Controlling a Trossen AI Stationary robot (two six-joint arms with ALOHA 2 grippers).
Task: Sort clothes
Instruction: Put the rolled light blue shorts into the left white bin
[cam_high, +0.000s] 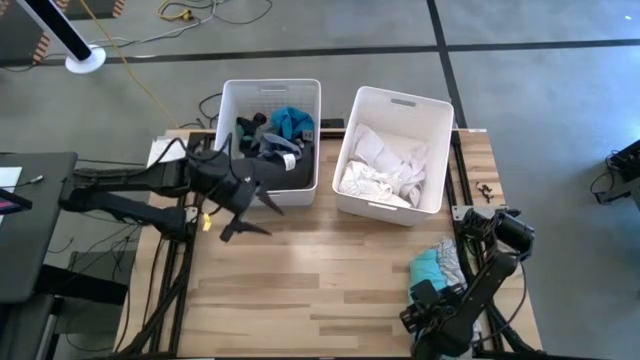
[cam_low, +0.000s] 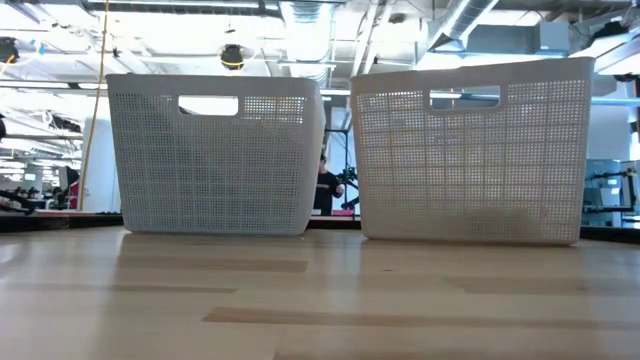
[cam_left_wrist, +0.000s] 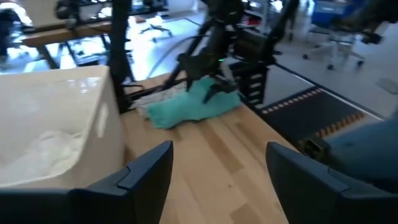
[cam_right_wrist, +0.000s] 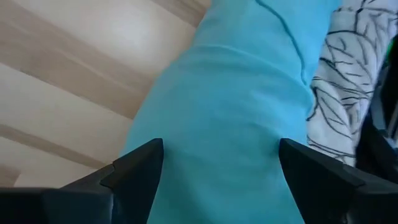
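I see two bins on the wooden table (cam_high: 300, 280) and both arms over it.

The left bin (cam_high: 232, 100) holds dark and blue clothes (cam_high: 275, 135); the right bin (cam_high: 440, 120) holds white clothes (cam_high: 385, 165). My left gripper (cam_high: 262, 207) hangs just in front of the left bin, fingers (cam_left_wrist: 149, 171) spread and empty. My right gripper (cam_right_wrist: 217, 168) sits low over the teal garment (cam_right_wrist: 230, 93) near the table's right edge, jaws spread either side of the cloth, possibly touching it. A white patterned garment (cam_right_wrist: 342, 74) lies touching the teal one.
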